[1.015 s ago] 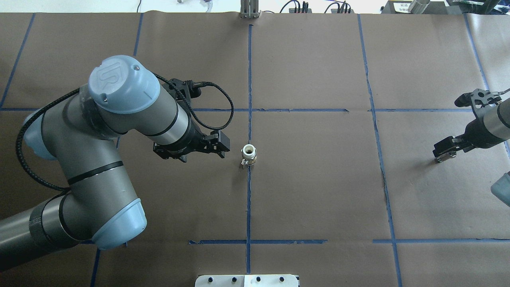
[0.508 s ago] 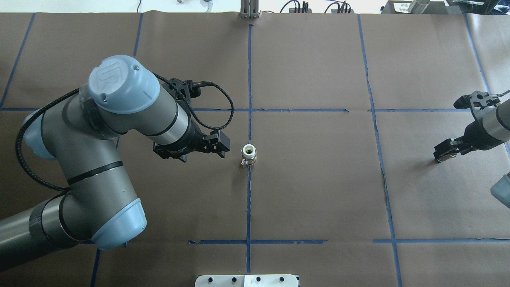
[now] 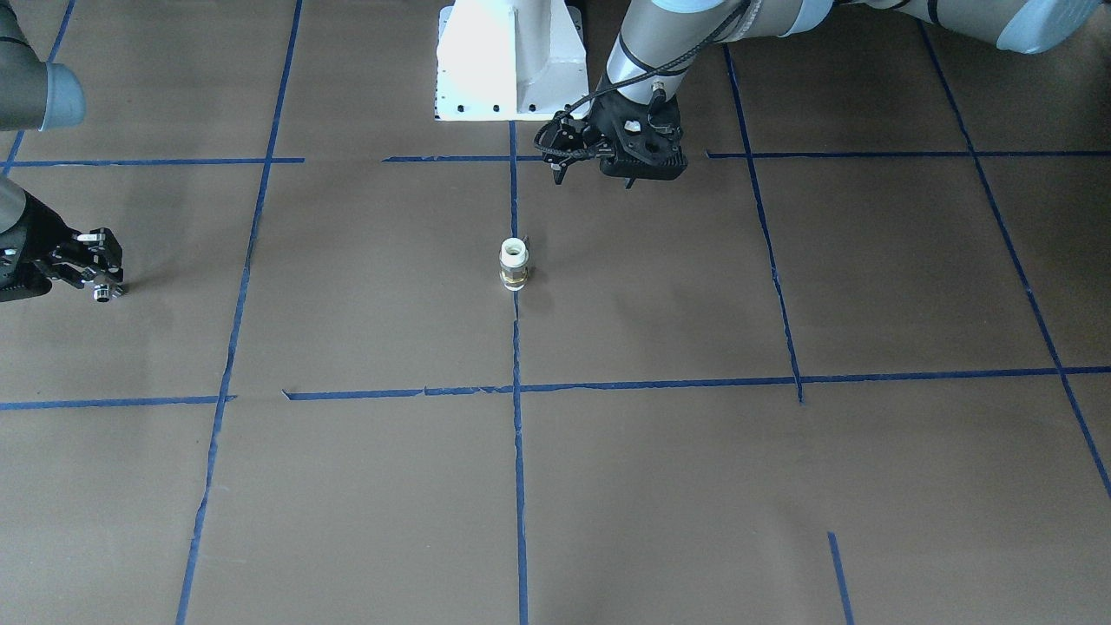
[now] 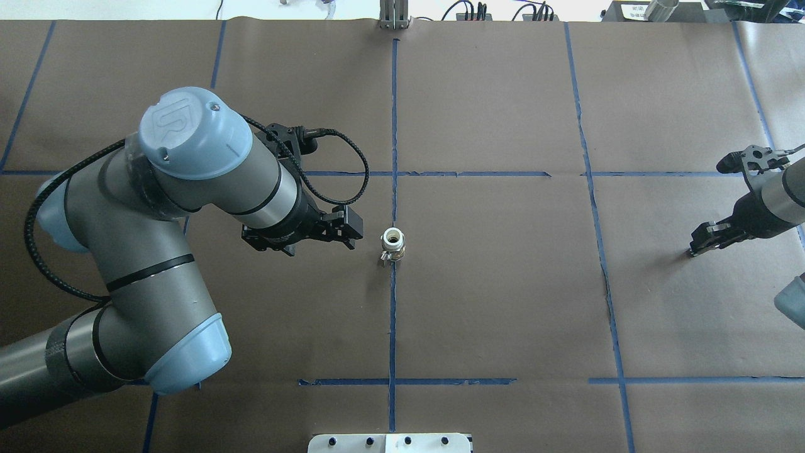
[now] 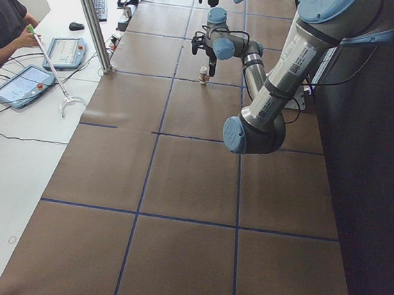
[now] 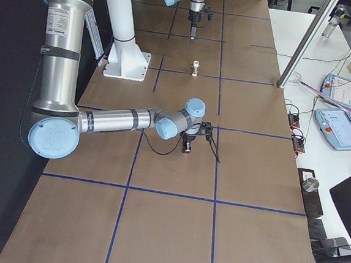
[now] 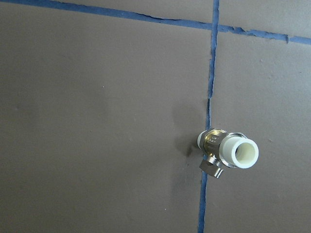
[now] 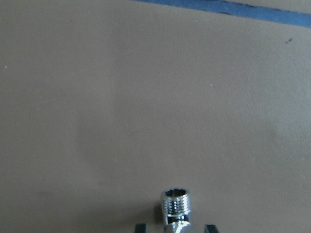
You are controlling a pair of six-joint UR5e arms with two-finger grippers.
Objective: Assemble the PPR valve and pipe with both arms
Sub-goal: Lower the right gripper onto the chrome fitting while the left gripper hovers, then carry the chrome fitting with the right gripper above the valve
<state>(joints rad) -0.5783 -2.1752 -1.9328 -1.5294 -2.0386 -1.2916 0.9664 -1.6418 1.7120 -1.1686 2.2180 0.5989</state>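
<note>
A small valve (image 4: 392, 244) with a white PPR socket on top and a brass body stands upright on the centre blue tape line; it also shows in the front view (image 3: 514, 263) and the left wrist view (image 7: 228, 153). My left gripper (image 4: 306, 237) hovers just left of it, pointing down, open and empty. My right gripper (image 4: 699, 244) is far off at the right side of the table, closing on a chrome threaded fitting (image 8: 176, 208); the fitting also shows in the front view (image 3: 102, 295), low over the paper. No separate pipe shows.
Brown paper (image 4: 503, 283) with blue tape grid lines covers the table. The white pedestal block (image 3: 508, 61) stands at the robot's side. Operators' tablets (image 5: 23, 83) and cables lie beyond the table's far edge.
My right gripper has come down slightly and begun to close on the chrome fitting. My left arm and the valve have not moved.
</note>
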